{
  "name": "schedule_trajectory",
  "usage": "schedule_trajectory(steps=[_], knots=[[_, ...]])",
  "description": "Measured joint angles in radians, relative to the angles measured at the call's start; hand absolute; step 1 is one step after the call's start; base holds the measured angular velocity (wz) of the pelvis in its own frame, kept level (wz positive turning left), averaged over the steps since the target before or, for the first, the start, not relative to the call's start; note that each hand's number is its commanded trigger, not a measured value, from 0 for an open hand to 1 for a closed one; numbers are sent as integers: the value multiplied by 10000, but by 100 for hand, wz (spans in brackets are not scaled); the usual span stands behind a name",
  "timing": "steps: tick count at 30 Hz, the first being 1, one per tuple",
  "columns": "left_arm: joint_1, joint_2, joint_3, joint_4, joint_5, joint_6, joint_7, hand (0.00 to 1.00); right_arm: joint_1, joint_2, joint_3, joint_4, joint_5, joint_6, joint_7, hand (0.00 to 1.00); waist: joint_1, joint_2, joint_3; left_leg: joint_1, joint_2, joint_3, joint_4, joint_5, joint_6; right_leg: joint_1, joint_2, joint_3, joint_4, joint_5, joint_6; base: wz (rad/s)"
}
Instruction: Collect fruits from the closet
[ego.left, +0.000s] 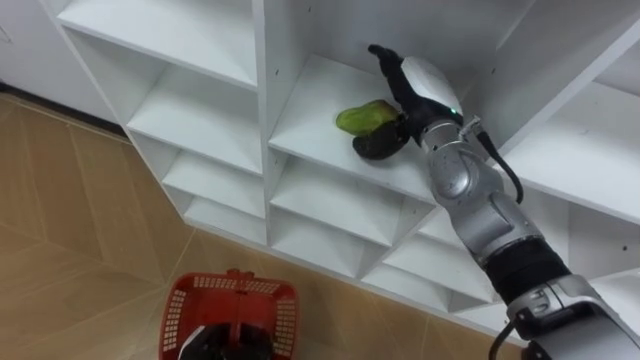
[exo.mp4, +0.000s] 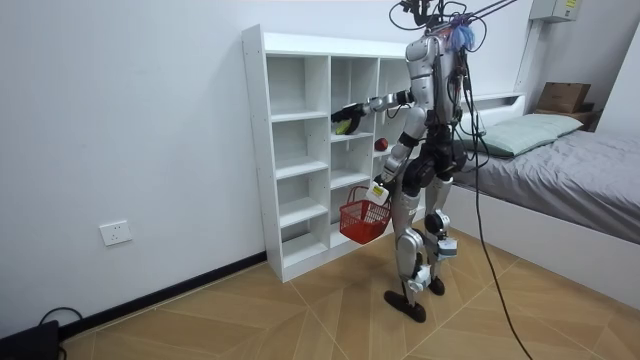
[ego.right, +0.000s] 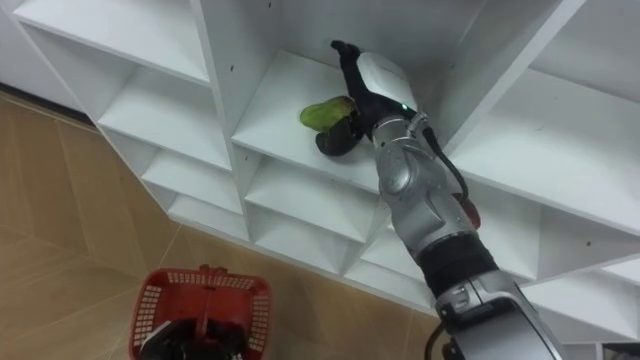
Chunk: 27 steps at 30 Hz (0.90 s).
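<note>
A green fruit (ego.left: 362, 117) lies on a middle-column shelf of the white closet (ego.left: 205, 62). My right hand (ego.left: 420, 90) reaches into that compartment, its dark fingers open beside the fruit's right end. A red fruit (exo.mp4: 381, 144) sits in the right column one shelf lower, and it peeks out behind my forearm (ego.right: 468, 214). At my left side a red mesh basket (ego.left: 186, 305) hangs low over the floor, my left hand (ego.left: 212, 342) shut on its handle. I stand close in front of the closet, right arm stretched out below shoulder height.
The closet (exo.mp4: 300, 150) stands against the wall, with upright dividers on both sides of my right arm. Wooden floor lies below. A bed (exo.mp4: 560, 170) stands behind me at the room view's right.
</note>
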<state>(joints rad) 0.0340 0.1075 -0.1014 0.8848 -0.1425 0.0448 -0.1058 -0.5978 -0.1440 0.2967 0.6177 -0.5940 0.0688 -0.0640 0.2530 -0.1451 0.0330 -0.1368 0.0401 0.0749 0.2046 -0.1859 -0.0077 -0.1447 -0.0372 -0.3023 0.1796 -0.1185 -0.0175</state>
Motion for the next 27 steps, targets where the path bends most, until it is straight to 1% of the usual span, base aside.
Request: schedule_trajectory(steps=[5,7,9,10,11,12,13,14,16,17,20,22,27], knots=[[-29,63,-1,12,11,21,-6,100,-1,-64,325,0,-4,178,567,0,-5,-36,-22,-6,-4,28,9,21,14,-50,-29,3,88,3,-5,-1],[-82,80,24,15,58,163,-8,100,0,-120,351,26,-1,280,939,0,6,-65,-27,-23,-6,36,8,30,16,-71,-35,-4,98,14,-22,0],[-117,96,24,18,66,232,-8,100,-5,-172,348,24,-1,356,1050,0,16,-97,-49,-57,-7,37,8,33,20,-96,-37,-13,100,22,-30,0],[-132,101,23,20,66,264,-8,100,-20,-174,347,23,-2,407,1110,4,23,-114,-61,-62,-6,35,9,34,22,-98,-37,-18,101,25,-32,0],[-141,101,22,20,66,292,-8,100,-23,-175,347,25,-2,426,1122,17,27,-117,-63,-62,-6,33,9,34,21,-97,-36,-21,101,25,-32,0],[-152,100,13,26,63,323,-11,100,-23,-175,347,27,-2,428,1159,40,28,-118,-63,-62,-7,32,8,34,22,-97,-36,-21,101,26,-31,0],[-166,104,13,41,66,359,-14,100,-23,-186,346,27,-3,429,1222,53,27,-118,-62,-63,-9,27,7,34,21,-97,-36,-22,100,26,-32,0],[-193,111,12,64,64,379,-17,100,-29,-206,346,25,-3,424,1266,57,27,-118,-62,-63,-8,15,5,34,22,-96,-33,-21,99,26,-32,0],[-204,94,4,69,59,396,-35,100,-77,-241,341,24,-2,424,1357,89,23,-114,-59,-58,-7,14,0,34,22,-98,-31,-16,94,26,-31,0],[-205,75,6,68,59,401,-41,100,-87,-244,330,16,-2,424,1393,100,23,-111,-57,-56,-7,15,0,34,21,-98,-29,-7,93,26,-31,0],[-217,28,14,58,59,439,-55,100,-110,-242,259,-108,-121,479,1391,100,24,-103,-52,-57,-8,25,-4,33,21,-100,-28,9,85,26,-31,0],[-232,31,6,58,56,465,-56,100,-273,-242,239,-145,-431,643,1412,100,30,-95,-48,-54,-7,27,-13,33,21,-99,-27,10,83,26,-31,0],[-286,-19,-5,58,50,525,-55,100,-352,-244,230,-146,-925,780,1411,100,119,-78,-37,-53,-8,25,-18,33,21,-100,-32,32,75,25,-31,0]])
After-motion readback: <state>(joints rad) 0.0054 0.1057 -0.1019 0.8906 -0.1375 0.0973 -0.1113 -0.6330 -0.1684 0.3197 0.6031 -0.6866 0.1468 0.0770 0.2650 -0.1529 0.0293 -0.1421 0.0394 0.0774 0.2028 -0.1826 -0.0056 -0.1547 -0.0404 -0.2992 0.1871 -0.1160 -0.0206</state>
